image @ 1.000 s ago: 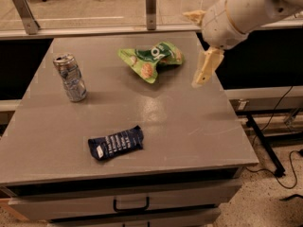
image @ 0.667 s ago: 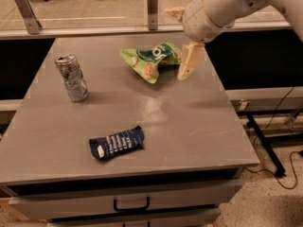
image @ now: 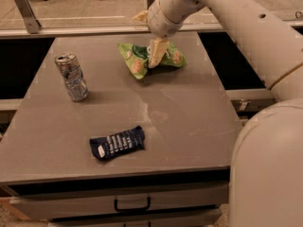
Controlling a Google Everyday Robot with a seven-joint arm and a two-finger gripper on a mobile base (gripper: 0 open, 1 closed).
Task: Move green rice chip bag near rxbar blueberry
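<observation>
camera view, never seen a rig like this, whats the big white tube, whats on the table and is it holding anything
One picture, looking down on a grey table from the robot's side. The thick white tube is the robot's arm; the pale bulk at lower right looks like more of the machine. At the arm's tip is its gripper, a two-finger clamp, down at the green rice chip bag near the table's far edge. The bag lies on the table; it is not gripped yet. Also there: a silver drink can standing at the left, and the rxbar blueberry, a dark blue wrapper lying near the front edge, well apart from the bag.
</observation>
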